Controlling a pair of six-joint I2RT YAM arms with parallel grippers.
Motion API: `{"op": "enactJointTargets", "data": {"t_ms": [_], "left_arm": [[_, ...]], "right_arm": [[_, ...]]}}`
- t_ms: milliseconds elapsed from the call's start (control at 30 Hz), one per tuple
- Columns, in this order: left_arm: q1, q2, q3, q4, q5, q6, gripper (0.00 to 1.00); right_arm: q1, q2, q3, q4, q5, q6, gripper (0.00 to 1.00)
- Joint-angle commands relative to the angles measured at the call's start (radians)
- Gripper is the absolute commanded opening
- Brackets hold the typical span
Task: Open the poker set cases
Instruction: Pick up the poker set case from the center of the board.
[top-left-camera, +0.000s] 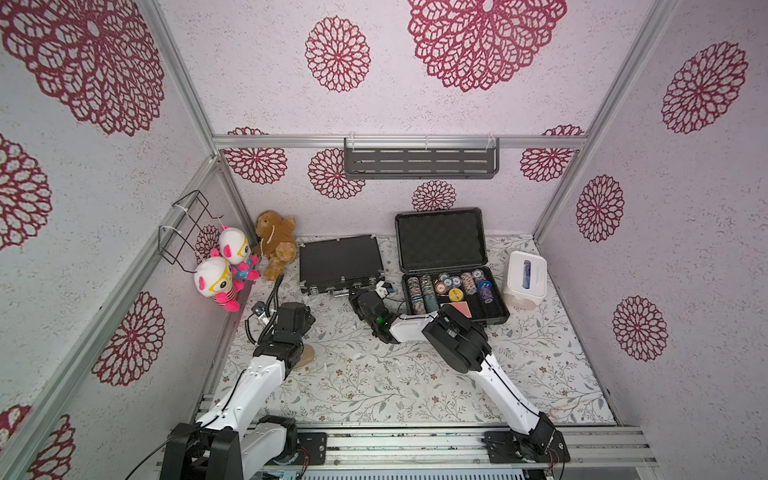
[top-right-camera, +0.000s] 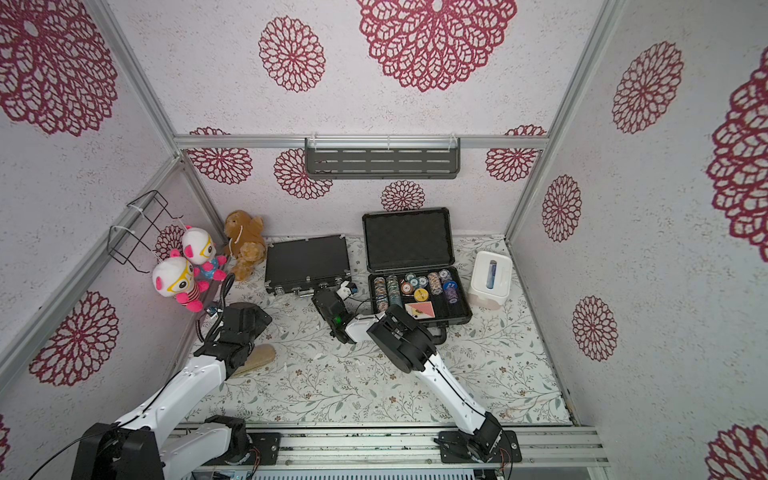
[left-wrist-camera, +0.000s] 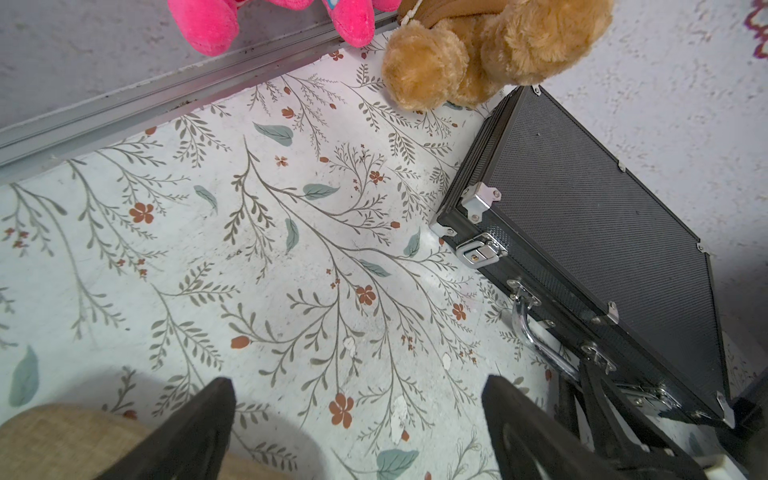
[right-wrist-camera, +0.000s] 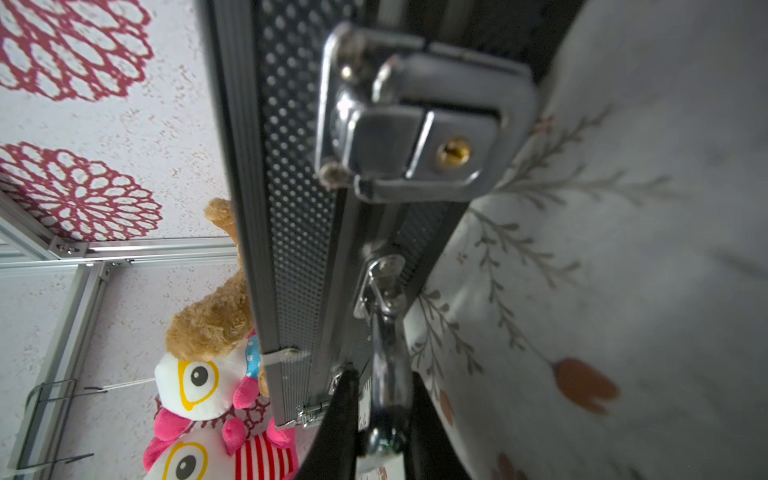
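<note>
The slim black case (top-left-camera: 340, 261) lies shut at the back of the table, its lid flat in both top views (top-right-camera: 307, 261). My right gripper (right-wrist-camera: 384, 399) is shut on its silver handle (right-wrist-camera: 388, 353) at the case's front edge (top-left-camera: 360, 292). One silver latch (right-wrist-camera: 419, 124) beside the handle is clasped, and so is the other latch (left-wrist-camera: 482, 251). The thicker dark-grey case (top-left-camera: 494, 320) stands open to the right, lid (top-left-camera: 440, 239) upright, chips and cards inside. My left gripper (left-wrist-camera: 359, 399) hangs open over bare table, left of the slim case.
A white tissue box (top-left-camera: 524, 279) stands right of the open case. Two white-and-pink plush toys (top-left-camera: 224, 270) and a brown teddy (top-left-camera: 276, 243) crowd the back left corner. A beige round pad (top-left-camera: 305, 357) lies under the left arm. A wire rack (top-left-camera: 187, 226) hangs on the left wall.
</note>
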Motion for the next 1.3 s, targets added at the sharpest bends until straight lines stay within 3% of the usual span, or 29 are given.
{"op": "enactJointTargets", "data": {"t_ms": [0, 67, 300, 667, 933, 1267], "left_arm": [[0.009, -0.007, -0.014, 0.015, -0.029, -0.027, 0.97], [0.011, -0.001, -0.012, 0.014, -0.029, -0.029, 0.97], [0.021, 0.015, -0.005, 0.017, 0.002, -0.014, 0.97], [0.031, 0.224, 0.027, 0.213, 0.343, 0.103, 0.97], [0.045, 0.324, 0.079, 0.213, 0.423, 0.051, 0.97], [0.131, 0.406, 0.156, 0.246, 0.539, -0.013, 0.97]], "right_arm": [[0.003, 0.016, 0.011, -0.037, 0.034, -0.023, 0.11], [0.003, 0.002, -0.011, -0.028, 0.04, -0.018, 0.01], [0.01, -0.092, -0.133, 0.004, 0.084, -0.035, 0.0], [0.069, -0.251, -0.356, 0.084, 0.13, -0.057, 0.0], [0.133, -0.3, -0.407, 0.101, 0.122, -0.081, 0.0], [0.209, -0.32, -0.413, 0.117, 0.15, -0.067, 0.0]]}}
